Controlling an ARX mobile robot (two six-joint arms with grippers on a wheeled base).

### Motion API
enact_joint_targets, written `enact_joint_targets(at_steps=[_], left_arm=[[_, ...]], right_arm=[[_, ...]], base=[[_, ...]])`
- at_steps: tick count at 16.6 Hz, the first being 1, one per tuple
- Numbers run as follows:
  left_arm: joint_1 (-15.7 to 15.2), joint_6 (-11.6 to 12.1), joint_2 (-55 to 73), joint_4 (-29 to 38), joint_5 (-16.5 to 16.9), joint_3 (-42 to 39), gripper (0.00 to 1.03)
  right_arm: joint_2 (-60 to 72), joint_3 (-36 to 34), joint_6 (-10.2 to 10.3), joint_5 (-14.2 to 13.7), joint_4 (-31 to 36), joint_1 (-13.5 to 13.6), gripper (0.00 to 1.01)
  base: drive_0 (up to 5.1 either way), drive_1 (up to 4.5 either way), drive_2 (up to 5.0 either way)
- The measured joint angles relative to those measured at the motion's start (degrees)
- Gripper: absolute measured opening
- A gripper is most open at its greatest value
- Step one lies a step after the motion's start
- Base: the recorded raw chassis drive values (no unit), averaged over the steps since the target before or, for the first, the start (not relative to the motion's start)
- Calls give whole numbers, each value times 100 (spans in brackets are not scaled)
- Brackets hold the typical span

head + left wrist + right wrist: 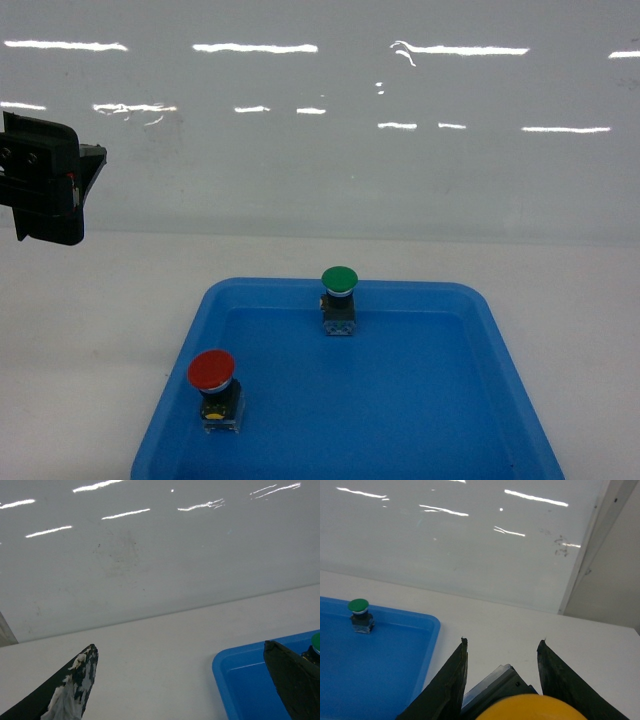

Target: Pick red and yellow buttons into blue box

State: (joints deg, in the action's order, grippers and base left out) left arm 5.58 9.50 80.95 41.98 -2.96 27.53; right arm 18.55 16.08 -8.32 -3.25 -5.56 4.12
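Observation:
The red button (212, 372) stands upright in the front left of a shallow blue tray (400, 430). The yellow button (530, 707) shows only in the right wrist view, its cap at the bottom edge and its clear contact block (492, 682) pointing outward. My right gripper (502, 641) is shut on it, held above the white table to the right of the tray. It is outside the head view. My left gripper (180, 647) is open with nothing between its fingers. It hovers high at the left (85, 175), off the tray. The blue box is the tray.
A green button (339, 280) stands at the tray's far edge, also in the right wrist view (358, 606). A glossy white wall runs behind the table. White tabletop lies left and right of the tray.

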Motion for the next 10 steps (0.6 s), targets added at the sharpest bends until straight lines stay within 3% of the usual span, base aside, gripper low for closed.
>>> enact_joint_targets(at_steps=[3, 5, 10], left_arm=[[0, -2, 0, 2, 0, 0, 98], [66, -72, -4, -527, 59, 107, 98], [601, -774, 706, -2153, 448, 1290, 98]], right_arm=[[20, -9, -57, -81, 4, -4, 37], [20, -9, -59, -81, 2, -4, 37], [22, -9, -59, -81, 2, -4, 37]], base=[[0, 0, 0], [0, 0, 0], [0, 0, 0]])
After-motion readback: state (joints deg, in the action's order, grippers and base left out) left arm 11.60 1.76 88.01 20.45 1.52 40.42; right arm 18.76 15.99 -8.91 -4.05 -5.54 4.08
